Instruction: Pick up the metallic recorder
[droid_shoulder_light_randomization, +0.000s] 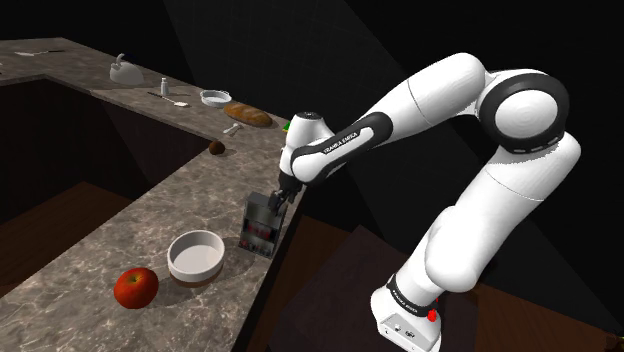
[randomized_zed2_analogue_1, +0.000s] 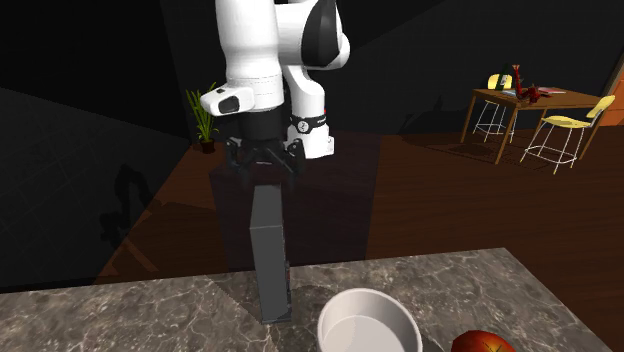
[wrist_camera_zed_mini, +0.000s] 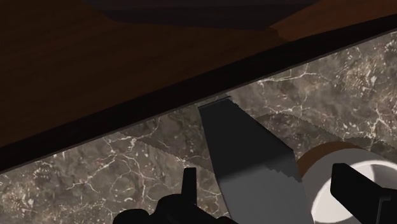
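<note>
Shoulder view puts your target, the dark grey recorder (droid_shoulder_light_randomization: 262, 225), standing on end at the very edge of the marbled surface (droid_shoulder_light_randomization: 120, 230), just beside the white bowl (droid_shoulder_light_randomization: 196, 255). Upright like that, it offers its thin faces to a grip from above, which is likely why the hand (droid_shoulder_light_randomization: 283, 190) sits over its top end. In the wrist view your fingers (wrist_camera_zed_mini: 189, 184) stand apart with the slab between them and a gap on each side, so nothing is clasped. Close squarely; a nudge could tip it off the edge.
</note>
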